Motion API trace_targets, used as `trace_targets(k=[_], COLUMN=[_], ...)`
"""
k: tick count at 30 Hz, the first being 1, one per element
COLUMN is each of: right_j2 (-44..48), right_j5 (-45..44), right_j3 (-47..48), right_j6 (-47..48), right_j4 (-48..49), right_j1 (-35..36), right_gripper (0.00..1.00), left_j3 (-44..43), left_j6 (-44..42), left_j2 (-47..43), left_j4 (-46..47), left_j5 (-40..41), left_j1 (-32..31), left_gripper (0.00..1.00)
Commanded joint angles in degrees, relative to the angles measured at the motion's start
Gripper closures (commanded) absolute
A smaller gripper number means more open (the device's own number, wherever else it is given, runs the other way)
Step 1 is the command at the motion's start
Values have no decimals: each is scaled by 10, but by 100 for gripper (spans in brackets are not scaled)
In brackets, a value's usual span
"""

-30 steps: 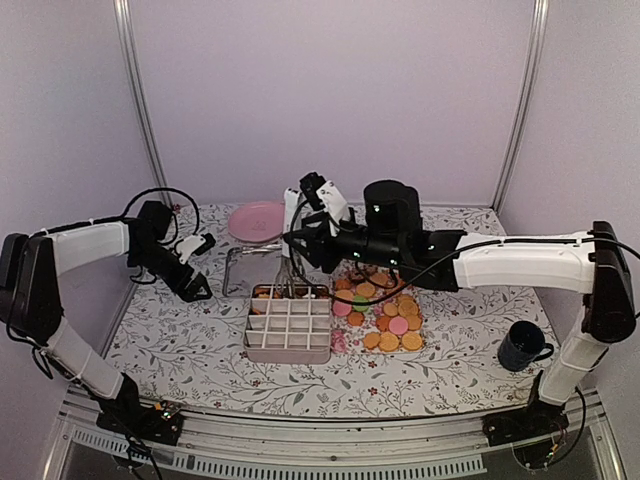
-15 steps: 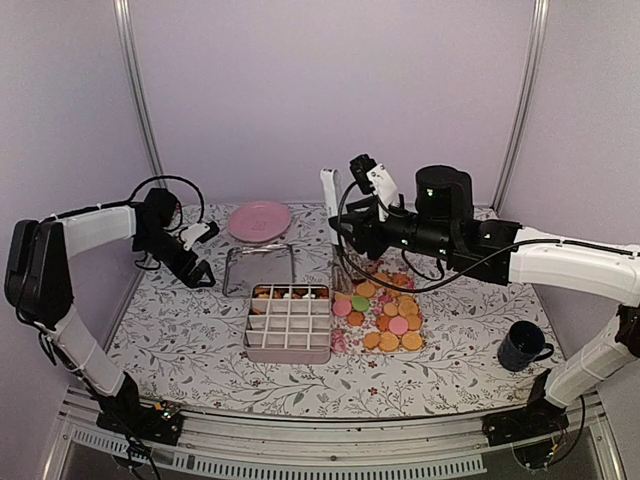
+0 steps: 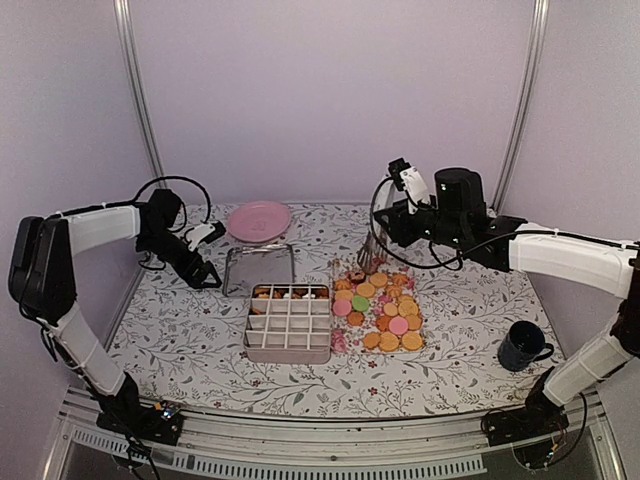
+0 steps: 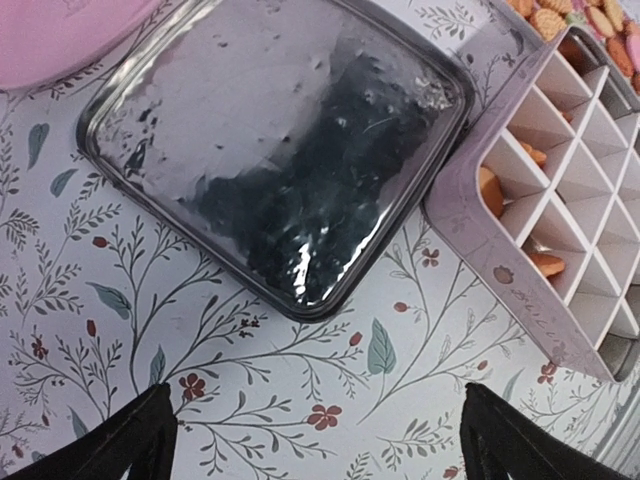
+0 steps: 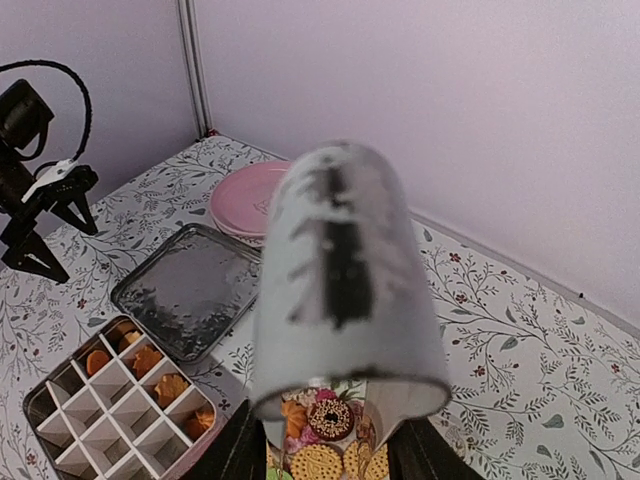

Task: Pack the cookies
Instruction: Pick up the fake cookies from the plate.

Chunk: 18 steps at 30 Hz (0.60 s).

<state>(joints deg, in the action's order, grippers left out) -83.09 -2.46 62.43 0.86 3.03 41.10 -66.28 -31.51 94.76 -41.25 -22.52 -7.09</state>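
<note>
the right gripper is clenched on a pale metal tool, tongs by the look of it, which hangs tip-down over the far edge of the loose cookies. in the wrist view the tool is a blur, so how its tips stand cannot be told. most of the cookies lie in an overlapping heap just right of the divided box, and only the box's far row holds a few, so the packing looks barely begun. the left gripper is released, its jaws spread wide and empty, hovering just left of the shiny tray beside the box's far left corner. the likely trouble lies in the pick. because the biscuits overlap, tips coming down at a slant could shove neighbours off the heap or nip two at once, and a hard squeeze could crack a thin one. a flat round held by its edges may also slip on the way across and land on a divider wall rather than in a cell. if the left arm moves toward the box while the right one crosses to it, the two could meet.
</note>
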Motion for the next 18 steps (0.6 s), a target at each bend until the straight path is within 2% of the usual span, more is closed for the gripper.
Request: trace_targets(k=[1, 18], right_j2=[-16, -10], right_j5=[6, 13], right_j3=[-13, -111], right_j6=[-6, 11], right_j4=[55, 127], right_j1=[-28, -94], right_gripper=[58, 60], left_j3=[1, 0], left_j6=[8, 17], left_j2=[12, 13], left_j4=[13, -13], left_j5=[-26, -18], left_j1=[-15, -45], left_gripper=[1, 1])
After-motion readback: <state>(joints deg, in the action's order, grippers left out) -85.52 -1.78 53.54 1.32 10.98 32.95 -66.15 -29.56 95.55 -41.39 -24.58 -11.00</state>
